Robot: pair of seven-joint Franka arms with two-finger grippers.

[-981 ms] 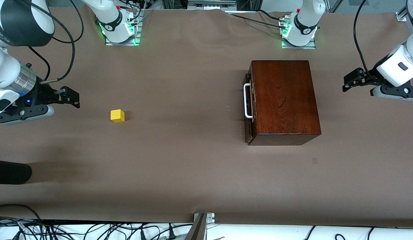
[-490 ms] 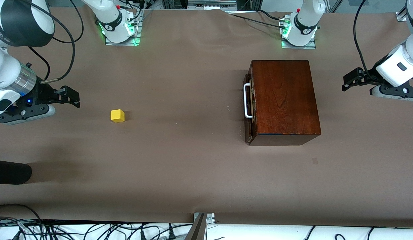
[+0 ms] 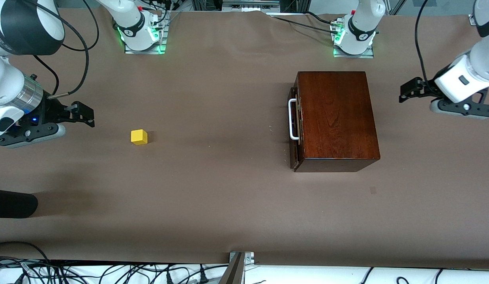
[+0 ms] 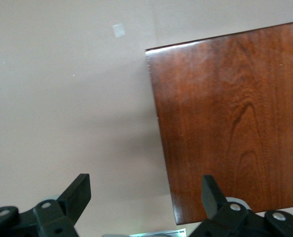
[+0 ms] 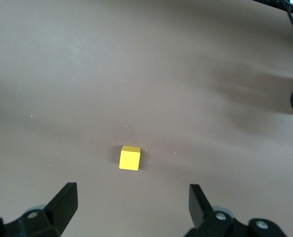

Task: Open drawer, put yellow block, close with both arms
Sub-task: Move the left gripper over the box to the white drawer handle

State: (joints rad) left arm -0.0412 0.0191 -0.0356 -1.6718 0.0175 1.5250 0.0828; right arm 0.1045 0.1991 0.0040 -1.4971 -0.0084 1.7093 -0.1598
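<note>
Drawer (image 3: 295, 130) shut in wooden box (image 3: 335, 118), yellow block (image 3: 139, 137) apart, left tool (image 4: 145, 190) and right tool (image 5: 132, 197) spread wide, empty.

The drawer (image 3: 296, 125) sits fully shut in its glossy dark-brown wooden box (image 3: 336, 118), toward the left arm's end of the table, its dark front and white U-shaped bar handle (image 3: 292, 119) facing the right arm's end. The yellow block (image 3: 139, 137), 1 small bright cube, rests flat on the brown table surface (image 3: 212, 189) toward the right arm's end, well apart from the drawer and untouched.
</note>
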